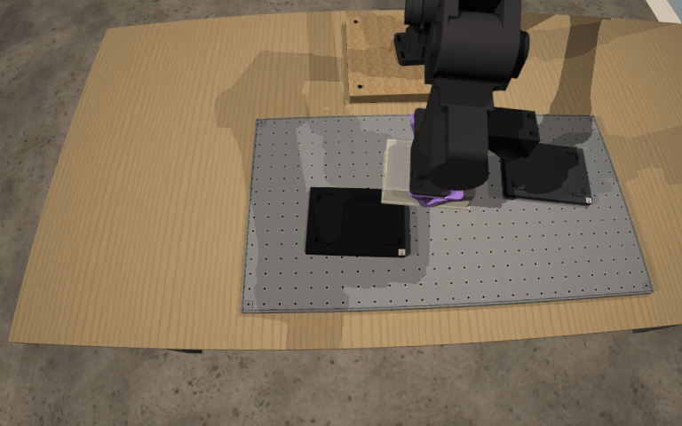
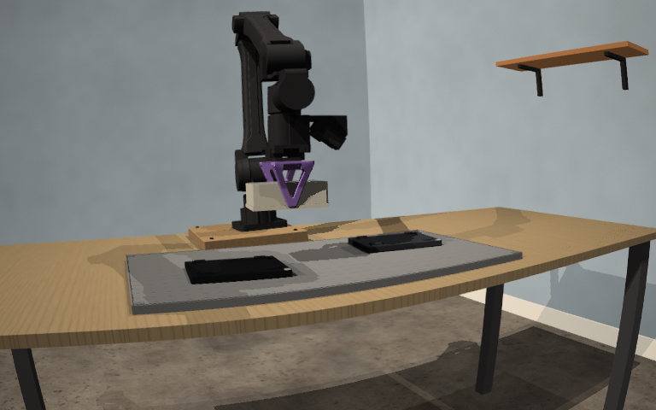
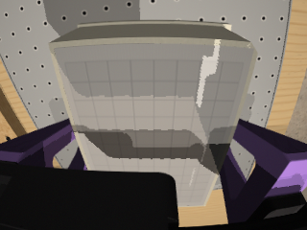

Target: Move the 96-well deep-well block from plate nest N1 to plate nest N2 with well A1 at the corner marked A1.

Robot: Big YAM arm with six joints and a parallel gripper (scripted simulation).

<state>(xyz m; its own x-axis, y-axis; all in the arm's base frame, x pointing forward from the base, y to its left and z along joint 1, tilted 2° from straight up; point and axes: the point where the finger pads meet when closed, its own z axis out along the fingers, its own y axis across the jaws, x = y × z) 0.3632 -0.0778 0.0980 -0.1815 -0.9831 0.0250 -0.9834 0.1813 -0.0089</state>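
Grey-blue walls, a wooden wall shelf (image 2: 571, 54) upper right, mottled floor; a curved wooden desk (image 2: 72, 299) on dark legs carries a grey perforated board (image 1: 478, 261). 2 black plate nests lie on the board, well apart: one nest (image 1: 354, 223) toward the near left in the top view, the other nest (image 1: 548, 176) at the far right, partly under the arm's shadow. Each shows a small pale label at its near-right corner; lettering too small to read. Black arm (image 2: 271, 86) stands on a wooden base plate (image 2: 202, 237) behind the board.

The pincer (image 2: 289, 185), purple fingers, is clenched on the cream deep-well block (image 2: 314, 193), gripping its long sides. Exterior view shows the block lifted well clear of the board, level, hanging between the 2 nests; the top view cannot show that height, and there the arm covers most of the block (image 1: 397, 170). Wrist view alone shows the block's (image 3: 153, 122) gridded face up close, with purple fingers flanking it and dotted board and some wooden desk beneath, no nest in frame.
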